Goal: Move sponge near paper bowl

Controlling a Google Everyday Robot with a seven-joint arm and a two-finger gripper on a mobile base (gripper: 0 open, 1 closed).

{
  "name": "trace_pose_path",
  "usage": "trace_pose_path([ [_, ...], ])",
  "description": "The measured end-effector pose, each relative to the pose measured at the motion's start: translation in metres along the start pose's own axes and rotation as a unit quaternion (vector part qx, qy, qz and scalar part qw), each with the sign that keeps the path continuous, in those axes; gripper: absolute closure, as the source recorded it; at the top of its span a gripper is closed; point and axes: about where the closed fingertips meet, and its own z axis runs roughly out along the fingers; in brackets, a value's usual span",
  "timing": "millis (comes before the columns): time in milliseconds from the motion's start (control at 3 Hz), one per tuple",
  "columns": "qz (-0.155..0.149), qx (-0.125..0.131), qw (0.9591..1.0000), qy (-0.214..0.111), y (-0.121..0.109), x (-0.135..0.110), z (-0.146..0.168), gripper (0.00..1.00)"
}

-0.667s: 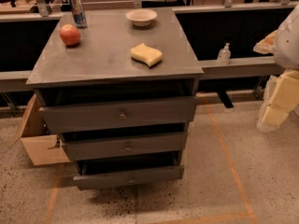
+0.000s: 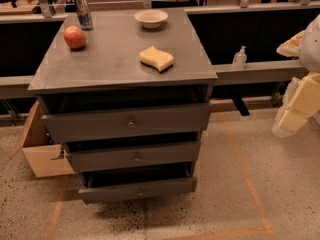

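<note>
While the sponge [image 2: 156,58] lies flat on the front right part of the cabinet top [image 2: 110,59], you see the paper bowl [image 2: 151,18] apart from it at the back edge. An apple [image 2: 75,37] and a can [image 2: 83,12] stand at the back left. Your gripper [image 2: 299,106] hangs far right, well away from the sponge; it is spread open.
</note>
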Motion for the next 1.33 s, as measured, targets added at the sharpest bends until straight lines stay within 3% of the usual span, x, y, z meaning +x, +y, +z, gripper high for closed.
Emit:
trace_pose_path([
  [333, 0.081, 0.032, 0.9924, -0.087, -0.047, -0.003, 0.002, 0.00],
  [667, 0.142, 0.082, 0.9628, -0.214, -0.125, -0.023, -0.003, 0.00],
  [1000, 0.185, 0.123, 0.9263, -0.304, -0.205, -0.051, -0.002, 0.00],
  [1333, 0.192, 0.151, 0.9142, -0.323, -0.252, -0.097, 0.013, 0.00],
])
